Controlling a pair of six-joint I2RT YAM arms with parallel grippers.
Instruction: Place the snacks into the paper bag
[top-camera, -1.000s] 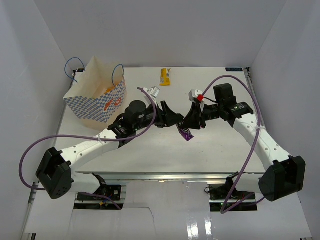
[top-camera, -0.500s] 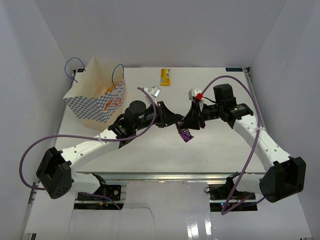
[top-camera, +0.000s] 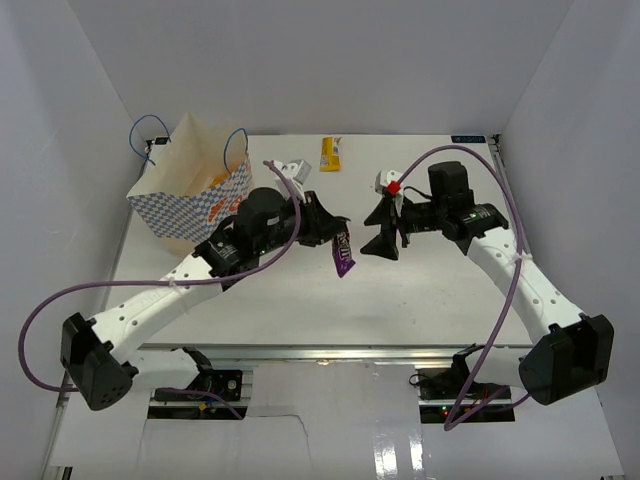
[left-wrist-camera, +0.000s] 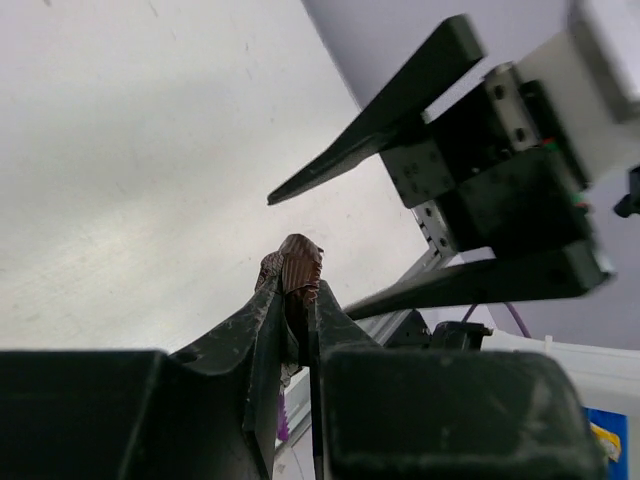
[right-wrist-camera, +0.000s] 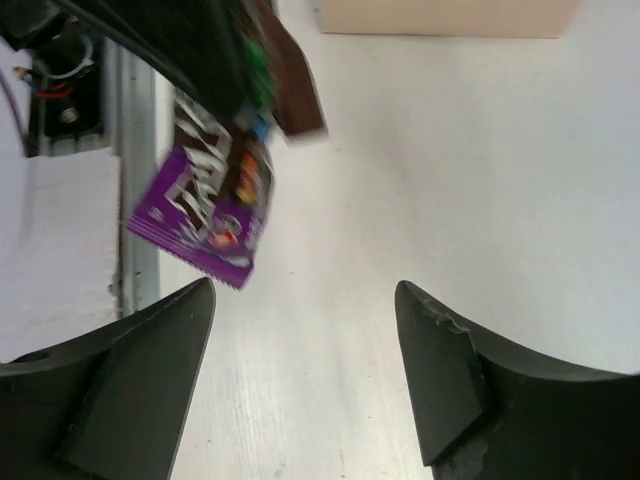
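My left gripper (top-camera: 334, 228) is shut on the top end of the narrow purple candy packet (top-camera: 343, 255), which hangs from it above the middle of the table. In the left wrist view the packet's crimped end (left-wrist-camera: 297, 270) sticks out between the closed fingers. My right gripper (top-camera: 384, 232) stands open just to the right, apart from the packet, nothing between its fingers (right-wrist-camera: 448, 360); its wrist view shows the purple packet (right-wrist-camera: 215, 205) dangling ahead. The checkered paper bag (top-camera: 195, 200) stands at the back left, something orange inside. A yellow wrapper (top-camera: 330, 154) lies at the back centre.
White walls close the table in at the back and on both sides. Purple cables loop off both arms. The right gripper's open fingers (left-wrist-camera: 400, 100) fill the upper right of the left wrist view.
The packet passed from the right gripper to the left. The left jaws closed on it, the right jaws opened, and the left arm carried the packet leftward.
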